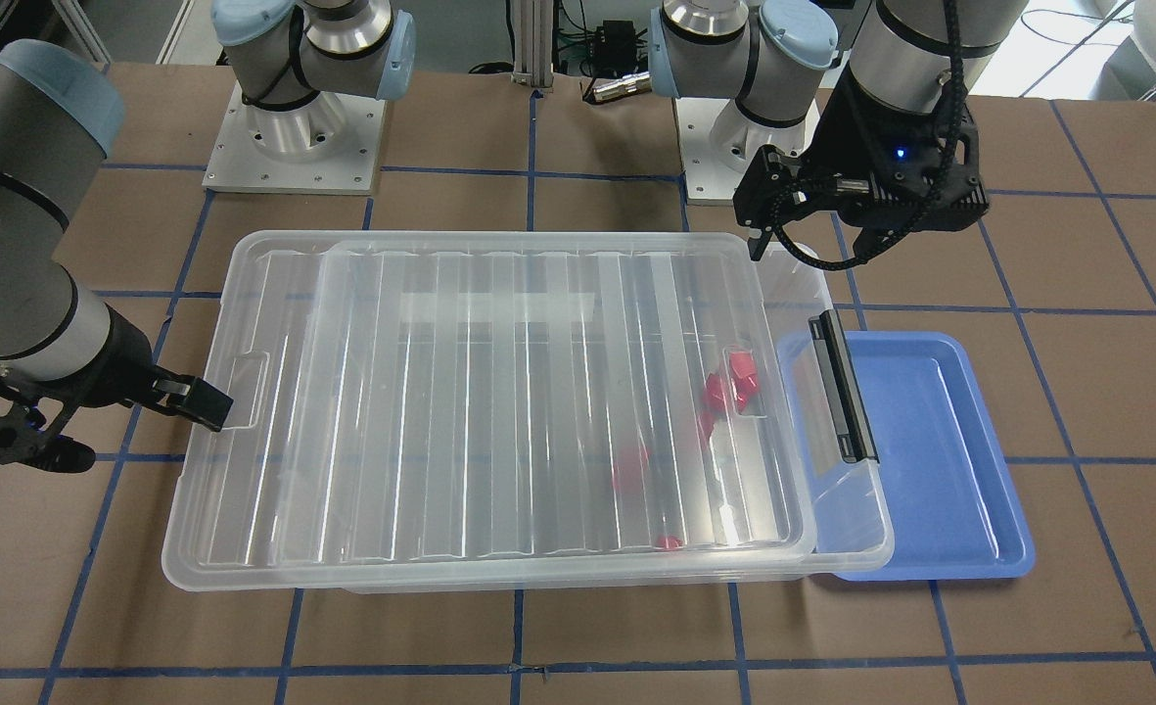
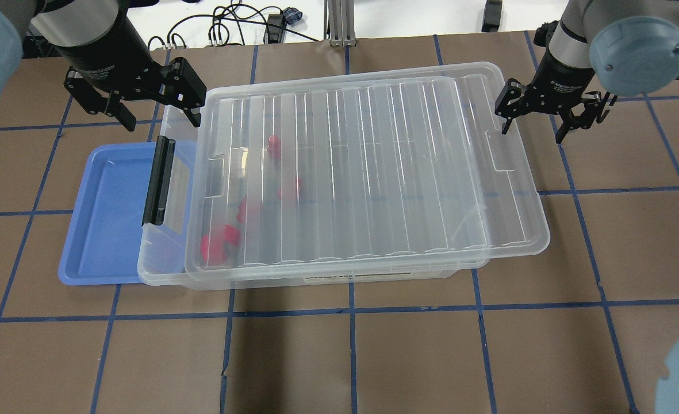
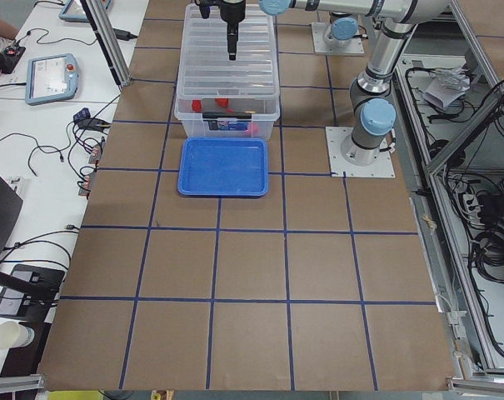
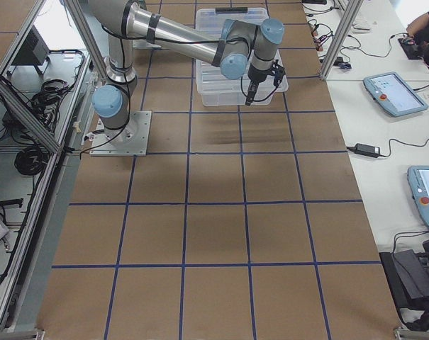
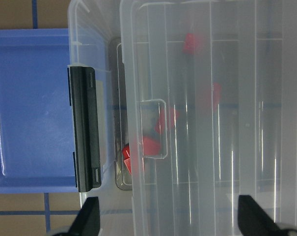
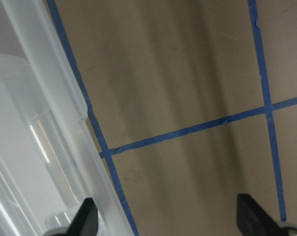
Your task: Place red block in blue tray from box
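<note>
The box (image 2: 477, 167) is a clear bin whose ribbed lid (image 2: 362, 172) sits shifted toward my right, leaving a gap at the black latch bar (image 2: 158, 181). Several red blocks (image 2: 218, 244) lie inside near the latch end, seen through the plastic; they also show in the left wrist view (image 5: 148, 147). The blue tray (image 2: 109, 218) lies empty against that end, partly under the box. My left gripper (image 2: 161, 118) is open and empty above the box's left end. My right gripper (image 2: 532, 129) is open and empty beside the box's right end.
The brown table (image 2: 350, 356) carries a blue tape grid. The arm bases (image 1: 294, 137) stand behind the box. In the front view the tray (image 1: 930, 450) is right of the latch bar (image 1: 842, 387). Tablets and cables (image 3: 47, 79) lie beyond the table's side.
</note>
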`<state>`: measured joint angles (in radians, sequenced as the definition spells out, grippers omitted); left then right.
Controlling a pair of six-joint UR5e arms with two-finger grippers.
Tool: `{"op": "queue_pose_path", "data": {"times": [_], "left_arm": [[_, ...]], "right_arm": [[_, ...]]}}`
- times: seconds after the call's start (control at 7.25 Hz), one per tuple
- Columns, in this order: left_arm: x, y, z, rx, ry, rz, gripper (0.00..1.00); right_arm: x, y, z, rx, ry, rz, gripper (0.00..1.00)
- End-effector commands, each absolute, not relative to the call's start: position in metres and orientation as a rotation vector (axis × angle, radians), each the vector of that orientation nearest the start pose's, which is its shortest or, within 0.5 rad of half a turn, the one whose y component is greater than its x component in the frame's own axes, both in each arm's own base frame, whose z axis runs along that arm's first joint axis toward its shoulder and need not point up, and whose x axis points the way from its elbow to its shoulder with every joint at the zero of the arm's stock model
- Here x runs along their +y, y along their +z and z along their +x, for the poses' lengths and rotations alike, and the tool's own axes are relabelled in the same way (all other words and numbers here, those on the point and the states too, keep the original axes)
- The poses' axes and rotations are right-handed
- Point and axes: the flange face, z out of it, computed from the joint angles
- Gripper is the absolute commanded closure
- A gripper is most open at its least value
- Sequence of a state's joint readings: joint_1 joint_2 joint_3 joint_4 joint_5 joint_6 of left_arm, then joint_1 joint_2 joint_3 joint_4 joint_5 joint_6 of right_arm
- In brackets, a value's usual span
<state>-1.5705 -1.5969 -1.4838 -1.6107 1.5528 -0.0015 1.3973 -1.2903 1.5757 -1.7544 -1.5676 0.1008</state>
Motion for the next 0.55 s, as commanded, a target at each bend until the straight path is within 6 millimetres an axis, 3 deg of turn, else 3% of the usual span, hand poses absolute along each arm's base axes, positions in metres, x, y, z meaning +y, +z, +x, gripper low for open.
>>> {"op": "queue_pose_path", "data": {"times": [0.0,0.41], "left_arm": [[-0.505,0.512,-0.137,3.16,-0.024,-0.007,0.0],[-0.508,0.507,-0.137,3.158,-0.01,-0.005,0.0]], "right_arm": [[-0.598,0.354,-0.005,3.104,0.145,0.367,0.0],[-0.599,0.355,-0.036,3.116,0.122,0.283,0.0]]}}
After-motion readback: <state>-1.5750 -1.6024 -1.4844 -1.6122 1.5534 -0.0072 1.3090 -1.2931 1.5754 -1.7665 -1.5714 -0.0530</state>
